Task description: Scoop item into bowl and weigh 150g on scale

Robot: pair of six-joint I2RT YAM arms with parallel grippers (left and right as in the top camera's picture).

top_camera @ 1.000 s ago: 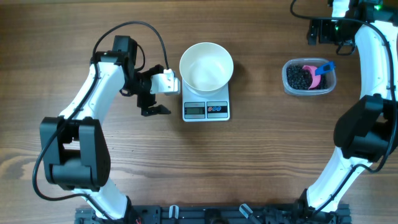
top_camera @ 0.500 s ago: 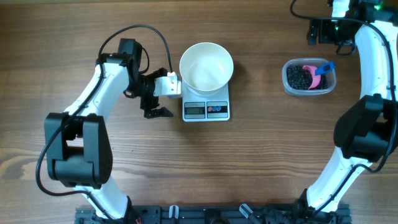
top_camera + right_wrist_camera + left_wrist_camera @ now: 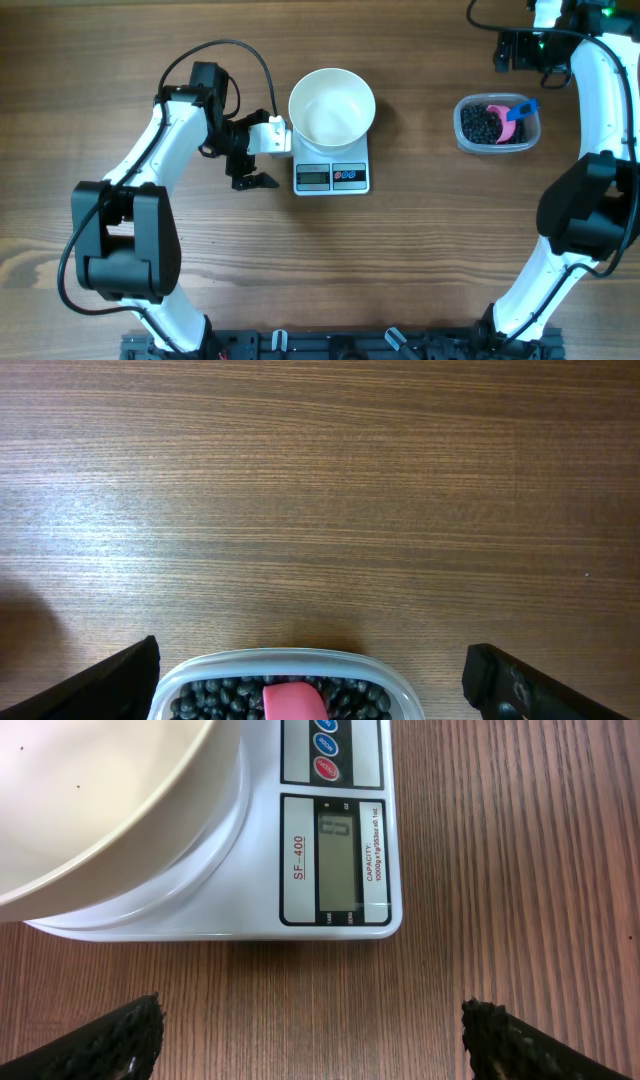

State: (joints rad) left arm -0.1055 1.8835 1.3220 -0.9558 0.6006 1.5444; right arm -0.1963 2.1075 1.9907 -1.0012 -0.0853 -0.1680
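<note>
White bowl (image 3: 332, 105) sits empty on the kitchen scale (image 3: 332, 177), mid wooden table (image 3: 420, 250). The black beans (image 3: 480, 125) are in the clear plastic tub (image 3: 465, 142) well to the right, with a pink scoop (image 3: 510, 118) lying on them. Left gripper (image 3: 315, 1045) hangs just left of the scale, jaws spread wide with nothing between them; right gripper (image 3: 315, 680) sits just beyond the tub's far side, jaws likewise fully apart and empty.

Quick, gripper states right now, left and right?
Left gripper: open, empty, facing the scale.
Right gripper: open, empty, near the clear tub.
</note>
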